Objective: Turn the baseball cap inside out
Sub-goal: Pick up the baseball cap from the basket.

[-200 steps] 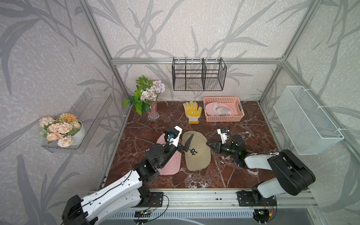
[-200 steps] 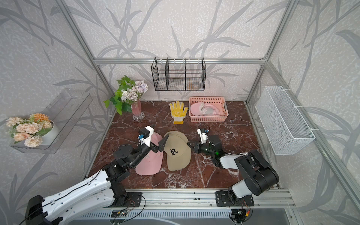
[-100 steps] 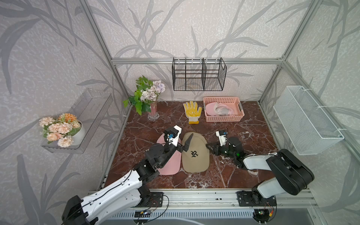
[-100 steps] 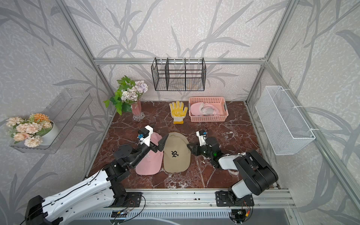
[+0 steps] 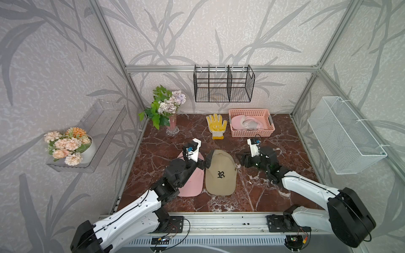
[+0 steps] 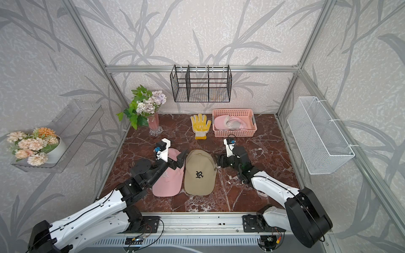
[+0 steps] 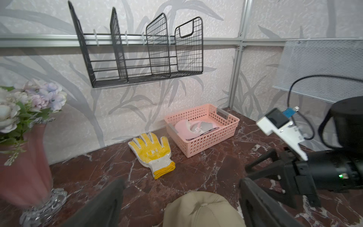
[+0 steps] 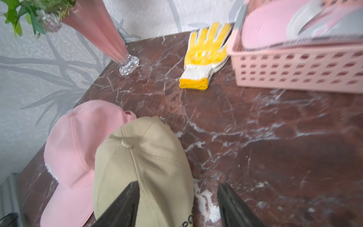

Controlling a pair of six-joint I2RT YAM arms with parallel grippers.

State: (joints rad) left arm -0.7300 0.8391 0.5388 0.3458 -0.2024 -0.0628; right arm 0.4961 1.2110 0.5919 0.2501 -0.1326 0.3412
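Cap between left pincer, right pincer, both splayed

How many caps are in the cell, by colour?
Pink: 1 (loose pink cap)
Tan: 1 (tan cap)
Total: 2

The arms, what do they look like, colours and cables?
The left arm and right arm match: white tubular links, black rounded joints, a thin black cable along each. The left gripper and right gripper are black with two tapered fingers. Each wrist carries a white camera bracket with a blue plug; a green light shows on the right wrist.
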